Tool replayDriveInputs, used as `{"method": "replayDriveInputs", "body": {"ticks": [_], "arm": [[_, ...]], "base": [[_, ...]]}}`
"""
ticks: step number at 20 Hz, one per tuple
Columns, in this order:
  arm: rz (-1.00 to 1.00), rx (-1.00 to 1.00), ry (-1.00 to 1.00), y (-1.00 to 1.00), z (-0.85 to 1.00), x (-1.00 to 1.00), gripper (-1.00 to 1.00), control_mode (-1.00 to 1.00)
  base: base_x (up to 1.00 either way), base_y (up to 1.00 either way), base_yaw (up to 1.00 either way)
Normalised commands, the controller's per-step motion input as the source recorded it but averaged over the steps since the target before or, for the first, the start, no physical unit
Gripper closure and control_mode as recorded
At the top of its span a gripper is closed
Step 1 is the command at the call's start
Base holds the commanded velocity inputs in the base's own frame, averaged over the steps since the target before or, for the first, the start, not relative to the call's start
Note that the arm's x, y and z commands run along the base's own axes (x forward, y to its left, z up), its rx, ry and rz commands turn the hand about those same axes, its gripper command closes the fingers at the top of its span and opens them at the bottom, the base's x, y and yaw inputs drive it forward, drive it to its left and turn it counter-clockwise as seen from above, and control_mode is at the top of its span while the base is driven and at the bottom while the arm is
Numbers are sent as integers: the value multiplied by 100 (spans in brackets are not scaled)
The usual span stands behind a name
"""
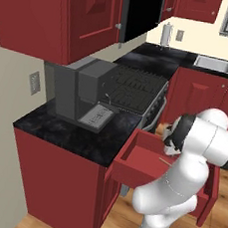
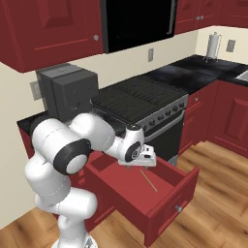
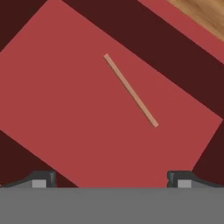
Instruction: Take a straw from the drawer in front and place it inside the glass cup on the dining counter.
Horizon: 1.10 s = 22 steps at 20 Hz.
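While the drawer (image 2: 167, 193) stood pulled out, the straw (image 3: 130, 90) lay alone on its red floor; the gripper (image 3: 111, 178) hung above, jaws wide and empty, beside the stove (image 2: 145, 104).

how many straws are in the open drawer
1. The straw lies flat on the floor of the open drawer, below the open gripper. Part of the drawer is hidden behind the arm, so more could be there.

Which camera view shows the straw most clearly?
The hand view: the straw lies whole and unobstructed on the floor of the open drawer. The right base view shows it small, as a thin line. In the left base view the arm hides most of it.
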Motion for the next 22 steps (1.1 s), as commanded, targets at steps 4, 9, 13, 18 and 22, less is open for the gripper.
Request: {"method": "replayDriveInputs", "body": {"ticks": [4, 9, 13, 18, 22], "arm": [[-4, 0, 0, 0, -31, 14, -100, -100], [-5, 0, 0, -1, -32, 18, -100, -100], [-6, 0, -3, -8, -26, 24, -100, -100], [-2, 0, -10, -8, -15, 24, -100, -100], [0, 1, -6, -7, -14, 26, -100, -100]], "base": [[0, 0, 0], [0, 0, 0], [0, 0, 0], [0, 0, 0], [0, 0, 0]]}}
